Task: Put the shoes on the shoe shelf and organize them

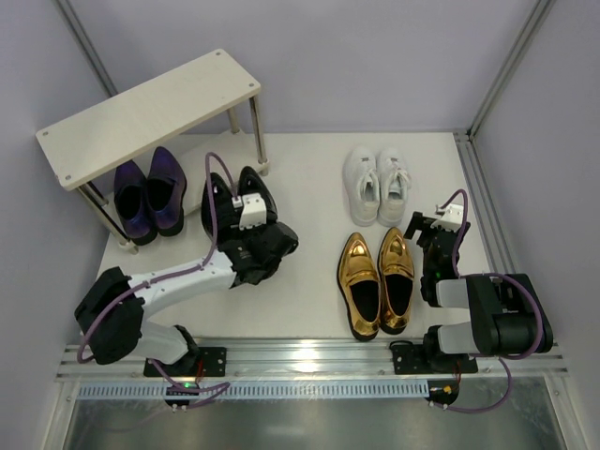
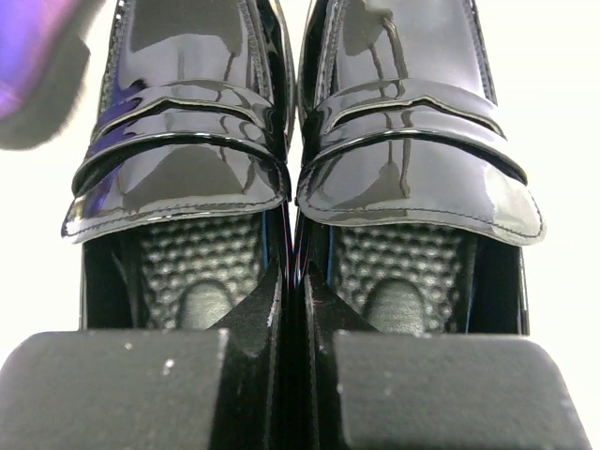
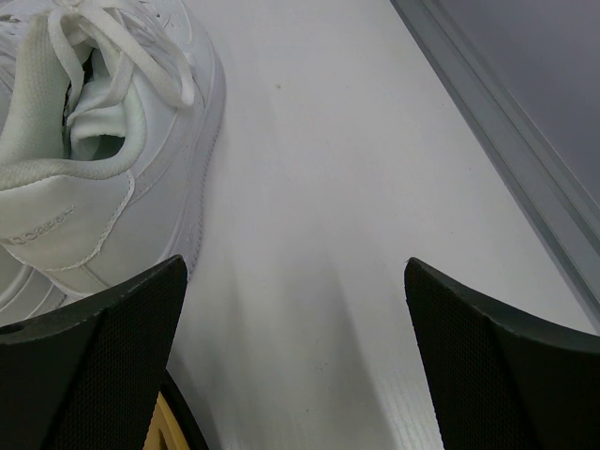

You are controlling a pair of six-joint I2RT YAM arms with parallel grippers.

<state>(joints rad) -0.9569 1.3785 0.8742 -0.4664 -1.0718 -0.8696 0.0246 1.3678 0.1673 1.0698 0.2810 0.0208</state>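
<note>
Pale lilac walls and a metal frame close in a white worktop (image 1: 309,187), with the shoe shelf (image 1: 150,112) standing at the far left.

The purple dress shoes (image 1: 150,197) are tucked under the shelf's top board, toes pointing far. They look placed, though from above it is hard to tell whether they rest on the lower board or on the worktop below it. The top board is bare.

The black dress shoes (image 1: 253,183) are the pair in hand. They sit side by side just right of the purple pair, at the shelf's near right corner. The left pincer (image 2: 298,291) is pressed together on them: one finger reaches into each shoe, and the two touching inner walls are pinched between the fingers. In the wrist view both heel openings and glossy vamps (image 2: 403,141) show just beyond the fingers.

Two pairs are untouched on the right half of the worktop, well apart from the shelf: the white sneakers (image 1: 378,183) farther back and the gold loafers (image 1: 380,281) nearer. The right pincer (image 1: 436,225) hangs just right of these, fingers spread, gripping nothing. Its wrist view shows bare worktop between the pads and one sneaker (image 3: 112,187) to the left.

By my reckoning about a quarter of the job is settled, with a second pair mid-move. The sneakers, the loafers and probably the final seating of the black pair are left.
</note>
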